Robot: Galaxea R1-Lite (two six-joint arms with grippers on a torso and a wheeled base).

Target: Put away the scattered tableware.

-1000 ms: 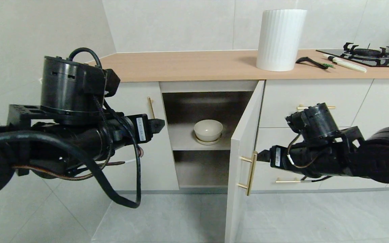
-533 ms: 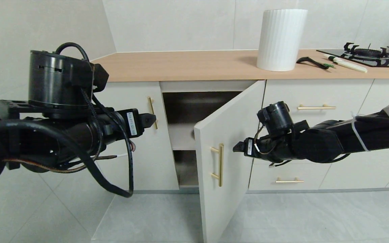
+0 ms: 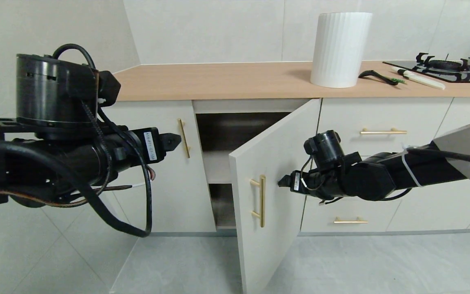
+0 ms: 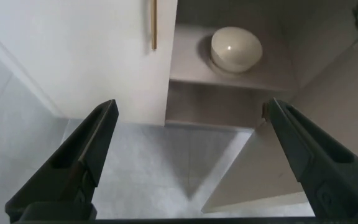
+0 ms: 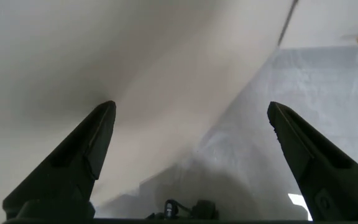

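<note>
A cream bowl (image 4: 236,48) rests on a small plate on the cabinet's middle shelf. In the head view the half-shut white cabinet door (image 3: 273,163) hides it. My right gripper (image 3: 280,182) is at the door's outer face, just right of its gold handle (image 3: 261,201). In the right wrist view it is open (image 5: 191,109), with the door surface close in front of it. My left gripper (image 3: 174,141) hangs in front of the closed left door, open (image 4: 190,109) and holding nothing, pointing toward the cabinet opening.
On the wooden counter (image 3: 227,79) stand a tall white ribbed container (image 3: 340,49), a black utensil (image 3: 377,76), a white-handled knife (image 3: 419,78) and a gas hob (image 3: 447,65). Drawers with gold handles (image 3: 383,131) fill the right. Grey tiled floor (image 3: 341,265) lies below.
The cabinet door has swung from wide open to about half shut, with my right gripper moving left against it. The bowl has become hidden in the head view. My left arm has drawn back leftward.
</note>
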